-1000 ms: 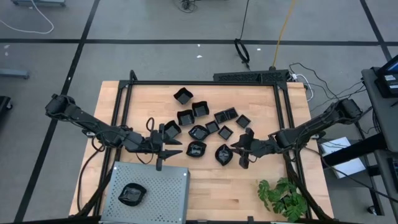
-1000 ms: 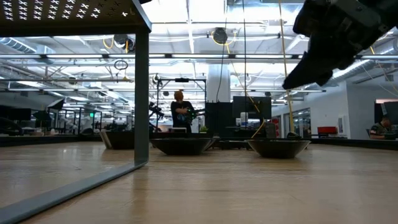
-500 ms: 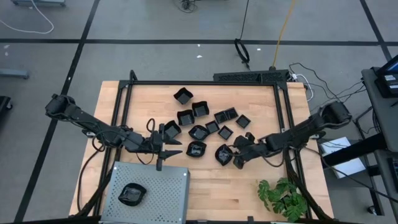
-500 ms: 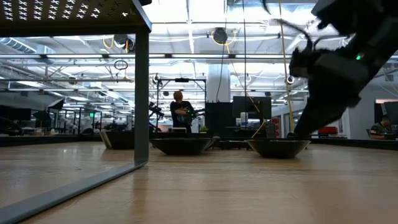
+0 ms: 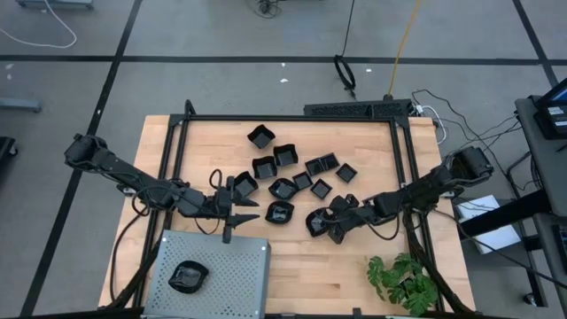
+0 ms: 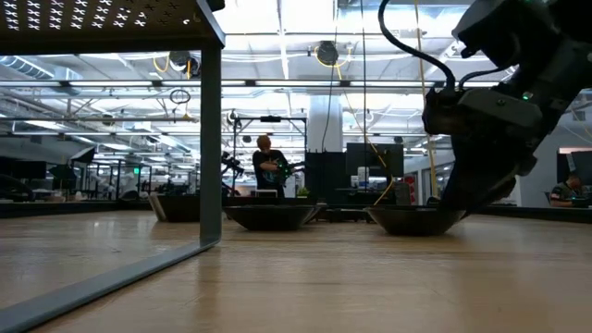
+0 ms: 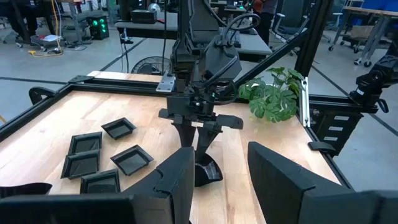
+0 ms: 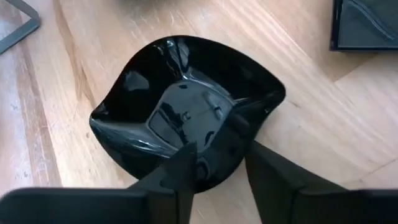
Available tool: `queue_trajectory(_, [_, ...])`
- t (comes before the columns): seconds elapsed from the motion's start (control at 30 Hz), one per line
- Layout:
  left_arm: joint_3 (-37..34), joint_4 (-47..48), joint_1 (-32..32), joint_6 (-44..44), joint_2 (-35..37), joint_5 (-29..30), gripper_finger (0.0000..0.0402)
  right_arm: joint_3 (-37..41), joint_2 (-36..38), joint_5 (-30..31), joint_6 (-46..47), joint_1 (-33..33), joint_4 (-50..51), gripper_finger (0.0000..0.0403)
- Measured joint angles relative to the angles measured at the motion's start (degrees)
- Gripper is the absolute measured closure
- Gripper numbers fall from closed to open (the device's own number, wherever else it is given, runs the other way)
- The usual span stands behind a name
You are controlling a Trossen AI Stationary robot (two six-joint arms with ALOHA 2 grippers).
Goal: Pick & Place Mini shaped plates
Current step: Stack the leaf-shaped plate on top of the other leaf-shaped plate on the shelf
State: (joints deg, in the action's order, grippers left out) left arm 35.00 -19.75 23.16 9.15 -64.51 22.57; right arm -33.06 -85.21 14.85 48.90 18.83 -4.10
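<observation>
Wooden worktop (image 5: 372, 275): one plate (image 5: 188, 276) sits in my grey tray (image 5: 239, 275) at the front left corner; roughly a dozen wait mid-worktop. My right hand (image 8: 214, 167) straddles a wavy plate's (image 8: 180, 106) rim, not clamped. My left hand (image 5: 232, 213) hovers open, empty.

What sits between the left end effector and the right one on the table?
In the high view, one mini plate lies between the left end effector and the right end effector, which straddles the rim of another plate.
</observation>
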Motion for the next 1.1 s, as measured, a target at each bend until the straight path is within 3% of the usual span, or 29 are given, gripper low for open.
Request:
queue_trajectory(0.3, [0.0,0.0,0.0,0.0,0.0,0.0,0.0247,0.0,0.0,0.1,-1.8,-0.1,-0.6,0.0392])
queue_trajectory(0.53, [0.0,-1.0,0.0,0.6,0.0,0.0,0.0247,0.0,0.4,0.2,-13.9,-0.1,-4.7,0.0398])
queue_trajectory(0.73, [0.0,-6.7,-0.7,0.3,0.0,0.0,0.0247,0.0,1.2,2.3,-24.5,-0.1,-16.6,0.0402])
queue_trajectory(0.87, [0.0,-8.2,-1.2,0.3,-0.4,0.0,0.0247,0.0,3.1,12.7,-36.2,-0.1,-23.0,0.0402])
queue_trajectory(1.03, [0.0,-13.3,-2.9,-1.9,-5.2,2.3,0.0246,0.0,4.4,34.4,-58.0,-0.1,-34.9,0.0402])
queue_trajectory(1.1, [0.0,-17.4,-4.1,-2.8,-8.4,3.5,0.0237,0.0,4.3,39.7,-66.8,-0.5,-42.4,0.0402])
